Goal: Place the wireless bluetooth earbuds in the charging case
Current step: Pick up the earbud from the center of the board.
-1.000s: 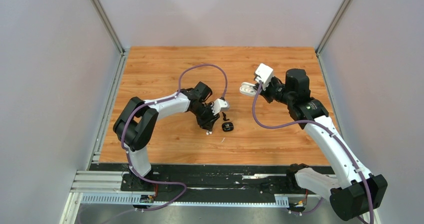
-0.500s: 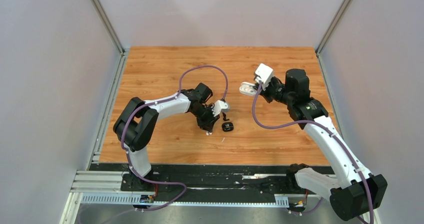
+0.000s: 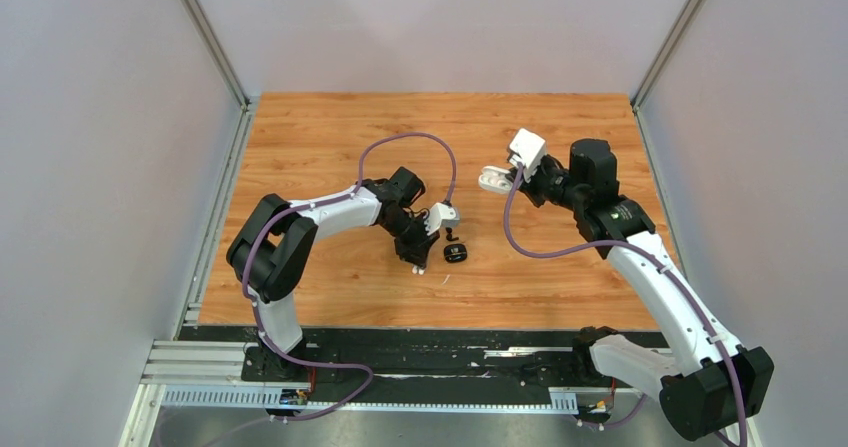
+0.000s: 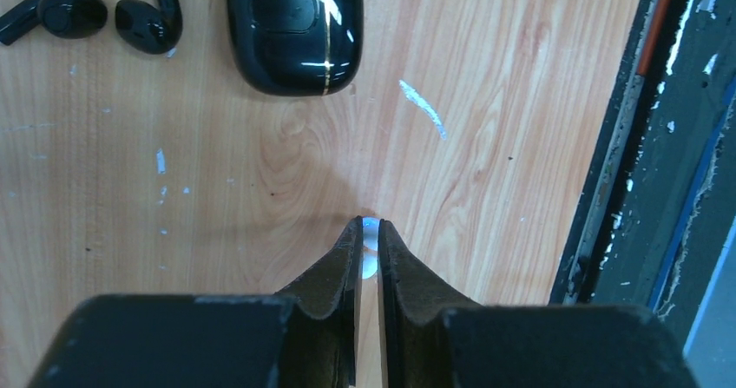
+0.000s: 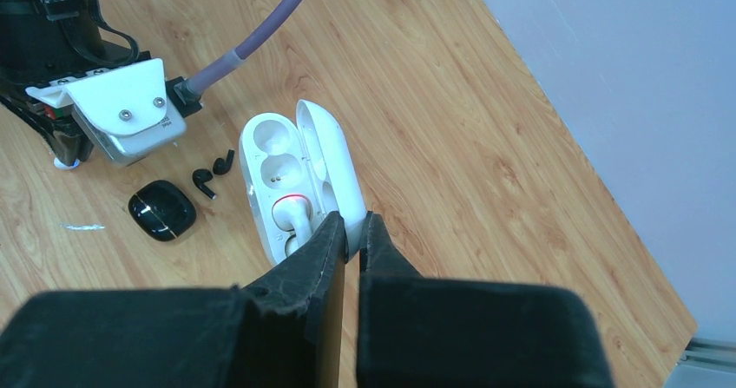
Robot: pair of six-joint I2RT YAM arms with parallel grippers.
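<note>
A glossy white earbud [image 4: 371, 247] lies on the wood between the tips of my left gripper [image 4: 370, 228], whose jaws have closed against both its sides. From above, that gripper [image 3: 420, 263] points down just left of a black case. My right gripper [image 5: 354, 223] is shut on the lid of the white charging case [image 5: 304, 158] and holds it open above the table. One white earbud [image 5: 293, 213] sits in a socket of the case, and the socket beside it is empty. From above, the charging case [image 3: 493, 178] hangs at centre right.
A shut black case [image 4: 295, 28] lies on the table, with two black stemmed earbuds [image 4: 61, 10] [image 4: 152, 19] beside it. The table's black front rail [image 4: 660, 145] runs close on the right of the left wrist view. Grey walls enclose the wooden table [image 3: 330, 137].
My left jaws have narrowed around the white earbud, and the left wrist has shifted slightly toward the table's front edge. The right arm and the white case have not moved.
</note>
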